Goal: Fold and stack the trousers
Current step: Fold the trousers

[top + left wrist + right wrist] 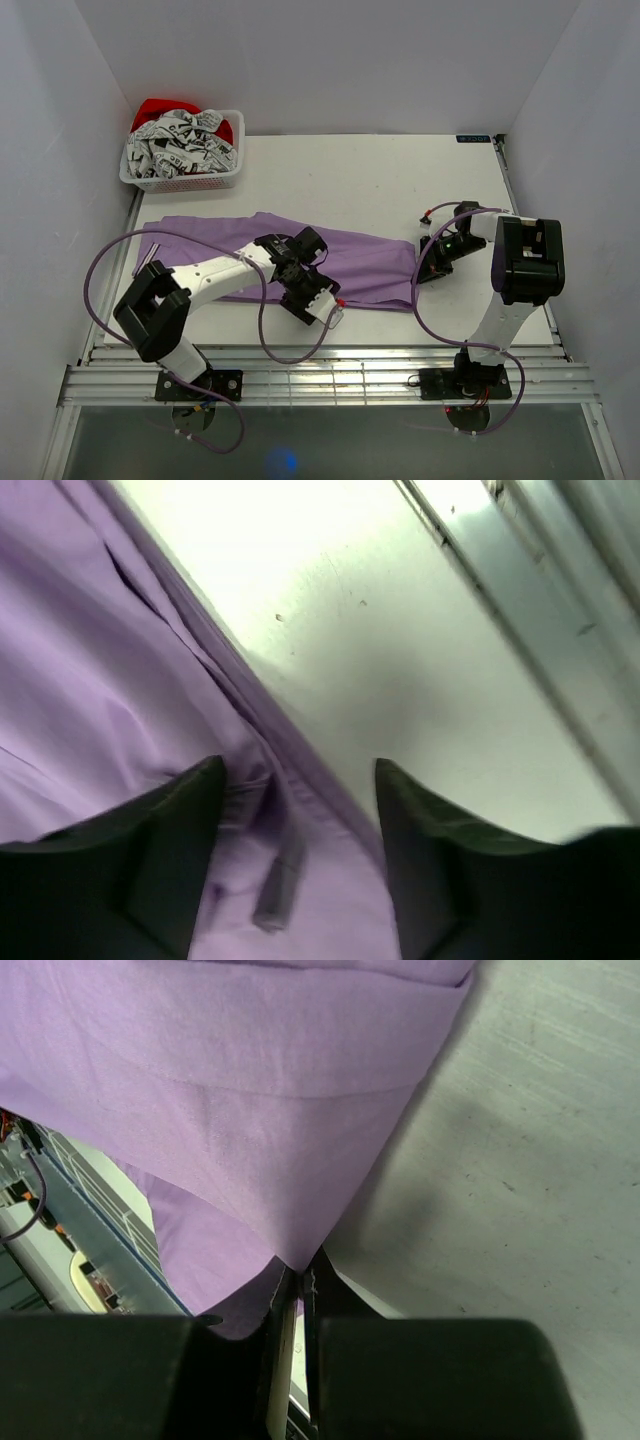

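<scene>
Step in hand: grasping for a fold of the trousers (250,245). This is judged an early stage, as no stack has been formed.
Trousers, position: laid as 1 long band across the middle of the bench (380,170), from the left side to the right gripper (428,270).
Right gripper, state: fingers together, clamped on the corner at the right end of the trousers. The cloth is seen running up from the pinch in the right wrist view.
Left gripper (322,305), state: fingers (180,850) apart, nothing held. It is set astride the near edge of the trousers, with a short tab (280,880) lying between the fingers.
Left arm, pose: elbow out to the left, forearm reached rightward, wrist turned down over the near edge at about mid-length.
Right arm, pose: upper link upright, forearm folded back leftward, wrist low by the bench.
Next move, requirement: the left gripper is judged to need closing on the near edge, so that 2 holds are secured before the cloth is carried over.
</scene>
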Controlling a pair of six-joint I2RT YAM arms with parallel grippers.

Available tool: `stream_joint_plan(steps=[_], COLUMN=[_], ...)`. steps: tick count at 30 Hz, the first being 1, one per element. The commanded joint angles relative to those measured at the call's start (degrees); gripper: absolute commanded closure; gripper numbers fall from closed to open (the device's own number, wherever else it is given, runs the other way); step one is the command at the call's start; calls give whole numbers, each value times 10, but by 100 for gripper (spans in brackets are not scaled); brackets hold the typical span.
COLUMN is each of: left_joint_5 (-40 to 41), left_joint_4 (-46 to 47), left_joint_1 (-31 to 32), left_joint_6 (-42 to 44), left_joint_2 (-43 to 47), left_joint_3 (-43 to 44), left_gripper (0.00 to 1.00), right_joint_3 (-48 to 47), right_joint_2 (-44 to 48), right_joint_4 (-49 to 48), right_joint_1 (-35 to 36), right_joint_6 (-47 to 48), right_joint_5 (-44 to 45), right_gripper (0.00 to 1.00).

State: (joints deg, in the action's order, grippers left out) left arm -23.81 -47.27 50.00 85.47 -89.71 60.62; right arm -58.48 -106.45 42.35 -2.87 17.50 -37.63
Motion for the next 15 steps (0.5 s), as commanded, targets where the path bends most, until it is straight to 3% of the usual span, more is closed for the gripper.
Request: stream_joint_plan(steps=[1, 2, 4, 7, 8, 12, 15], left_joint_5=[-88, -110, -184, -233, -243, -218, -200], left_joint_4=[-12, -12, -15, 24, 43, 160, 166], left_joint_1=[-39, -49, -91, -156, -175, -262, -287], left_joint_6=[-153, -179, -240, -409, -510, -738, -870], left_joint_2=[8, 14, 28, 72, 96, 125, 103], left_joint_3=[6, 17, 53, 82, 82, 57, 39], left_gripper=[25, 6, 5, 4, 3, 2, 2], right_joint_3=[5, 4, 0, -3, -5, -9, -16], right_joint_2=[-17, -20, -20, -21, -22, -21, -19], right_joint_4=[4, 6, 8, 12, 16, 18, 19], right_joint_1=[-4, -4, -4, -4, -4, -4, -4], right_joint_6=[37, 38, 40, 46, 49, 50, 47], right_joint_5=[67, 65, 66, 63, 61, 53, 54], right_gripper=[92, 91, 91, 91, 90, 88, 88])
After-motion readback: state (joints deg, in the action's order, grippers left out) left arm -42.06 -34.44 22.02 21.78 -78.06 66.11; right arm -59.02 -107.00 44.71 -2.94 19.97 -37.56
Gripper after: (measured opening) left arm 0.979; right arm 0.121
